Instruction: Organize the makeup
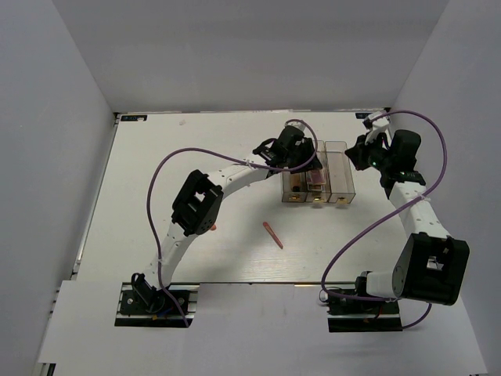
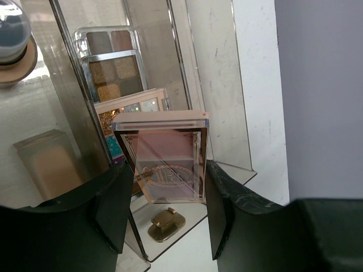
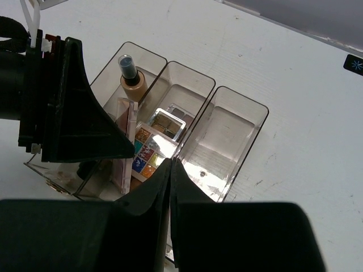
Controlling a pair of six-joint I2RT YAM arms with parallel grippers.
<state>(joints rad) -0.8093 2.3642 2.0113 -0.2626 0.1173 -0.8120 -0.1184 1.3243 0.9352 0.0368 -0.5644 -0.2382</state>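
Two palettes [image 3: 165, 120] lie flat in middle compartment of clear box [image 1: 342, 157]. Left gripper [image 2: 165, 195] pinches pink palette [image 2: 161, 153] upright on edge there, likely slimmest way in beside them. Right gripper [image 3: 170, 170] closed, empty, hovering right of box. Coral stick [image 1: 273, 234] on table, near side, not yet stowed.

Multicoloured palette [image 2: 136, 106] half behind pink palette [image 2: 164, 164]

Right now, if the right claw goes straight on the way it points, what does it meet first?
Probably not the clear box: the shut right claw is high and points nearly level, so it would pass over the box. The multicoloured palette lies below that line; what it would meet first is unclear.
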